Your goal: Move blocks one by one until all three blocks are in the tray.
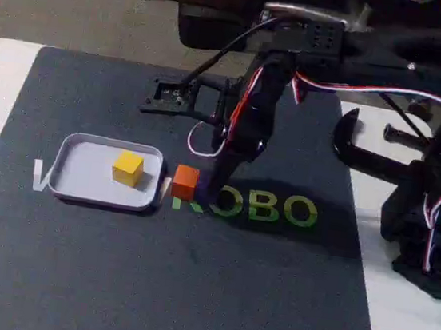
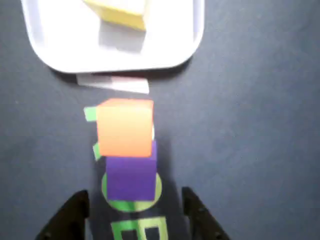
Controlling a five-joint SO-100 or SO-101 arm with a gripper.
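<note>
Blocks first: the yellow block [image 1: 128, 167] sits inside the tray [image 1: 75, 171], a shallow pale tray with rounded corners on my dark mat [image 1: 149, 285]. The orange block [image 1: 185, 181] stands on the mat just beside the tray's right edge in the fixed view, outside it. In the wrist view, the purple block [image 2: 131, 177] lies directly below the orange block [image 2: 125, 128], the two touching or very nearly so, forming a short column that points toward the tray's rim [image 2: 115, 66]. The yellow block [image 2: 122, 12] shows at the top of that view, partly cut off by the frame edge.

My claw [image 2: 135, 217] is spread wide. Its two dark fingertips [image 2: 70, 212] rise from the bottom of the wrist view, one on each side of the purple block, neither touching it (the block lies a little ahead of the tips, roughly centred between them). In the fixed view my arm [image 1: 251, 112] reaches down from the right, its lower end just to the right of the orange block, over green lettering [image 1: 263, 208] printed on the mat; the purple block is hardly visible there.
</note>
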